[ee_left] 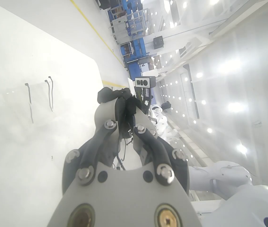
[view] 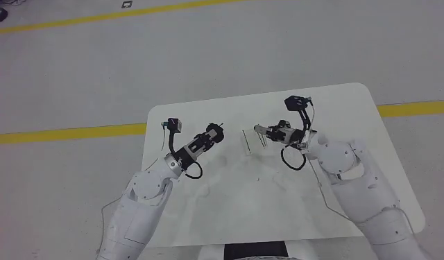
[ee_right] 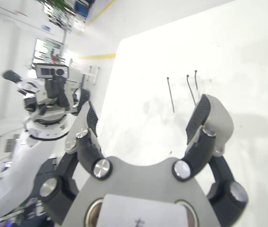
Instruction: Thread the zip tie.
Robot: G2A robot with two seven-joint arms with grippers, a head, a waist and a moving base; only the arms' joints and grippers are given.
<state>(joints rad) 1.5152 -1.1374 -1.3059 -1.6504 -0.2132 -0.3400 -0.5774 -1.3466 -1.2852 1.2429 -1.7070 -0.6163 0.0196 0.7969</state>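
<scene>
Three zip ties (ee_right: 171, 95) lie flat on the white worktop (view: 347, 107), mid-table, between the two tools. Right tool (ee_right: 147, 107): jaws wide apart, empty, just beside the right-hand ties. Left tool (ee_left: 124, 113): closed, gripping a black object.

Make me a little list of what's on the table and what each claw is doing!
Table: white, rounded corners
Zip ties: three, flat on the table, side by side, none threaded
Left claw: shut, away from the ties
Right claw: open wide, close to the ties
</scene>
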